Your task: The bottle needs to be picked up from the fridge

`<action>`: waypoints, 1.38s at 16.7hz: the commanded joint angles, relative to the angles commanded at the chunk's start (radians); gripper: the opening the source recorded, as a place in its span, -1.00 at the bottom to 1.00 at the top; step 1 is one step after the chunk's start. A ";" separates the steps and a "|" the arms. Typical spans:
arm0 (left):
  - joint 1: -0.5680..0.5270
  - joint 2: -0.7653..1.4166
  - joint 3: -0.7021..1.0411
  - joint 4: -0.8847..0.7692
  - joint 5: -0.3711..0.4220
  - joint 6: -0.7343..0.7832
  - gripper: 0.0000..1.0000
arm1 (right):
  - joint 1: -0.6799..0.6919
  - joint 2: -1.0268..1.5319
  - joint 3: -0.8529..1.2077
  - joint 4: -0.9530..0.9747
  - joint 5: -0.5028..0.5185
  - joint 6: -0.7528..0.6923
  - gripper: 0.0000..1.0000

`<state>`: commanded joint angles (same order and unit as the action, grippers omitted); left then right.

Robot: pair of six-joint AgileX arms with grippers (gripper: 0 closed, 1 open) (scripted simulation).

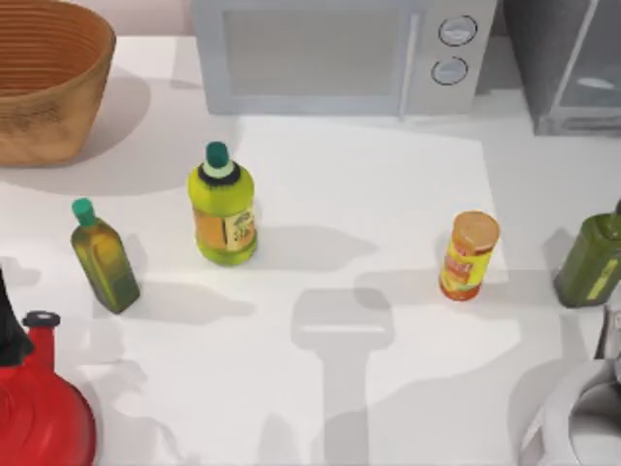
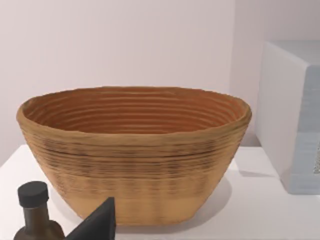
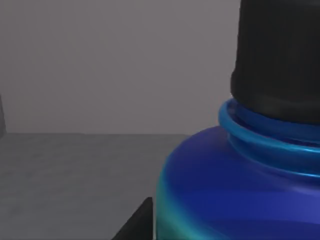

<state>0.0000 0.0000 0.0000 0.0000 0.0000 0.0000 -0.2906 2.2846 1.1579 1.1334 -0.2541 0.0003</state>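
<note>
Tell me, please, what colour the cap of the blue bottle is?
Black, atop the blue bottle; clearest in the right wrist view.

On the white desk [image 1: 388, 184] we see a woven basket [image 1: 44, 83] at the back left and a light grey microwave [image 1: 340, 53] with two round dials at the back centre. A yellow-green bottle [image 1: 224, 209] with a green cap stands upright mid-left. A dark olive bottle [image 1: 104, 257] stands to its left, slightly nearer the front. An orange-yellow canister [image 1: 470, 255] stands right of centre. A second olive-green bottle [image 1: 592, 257] sits at the right edge. A red kettle [image 1: 39, 408] fills the front-left corner, and a white-grey rounded object [image 1: 572, 417] the front-right one; we can't tell what it is.
</note>
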 joint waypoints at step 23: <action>0.000 0.000 0.000 0.000 0.000 0.000 1.00 | -0.054 -0.315 -0.308 -0.043 -0.055 0.006 -1.00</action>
<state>0.0000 0.0000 0.0000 0.0000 0.0000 0.0000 -0.3442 1.9696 0.8503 1.0903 -0.3094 0.0059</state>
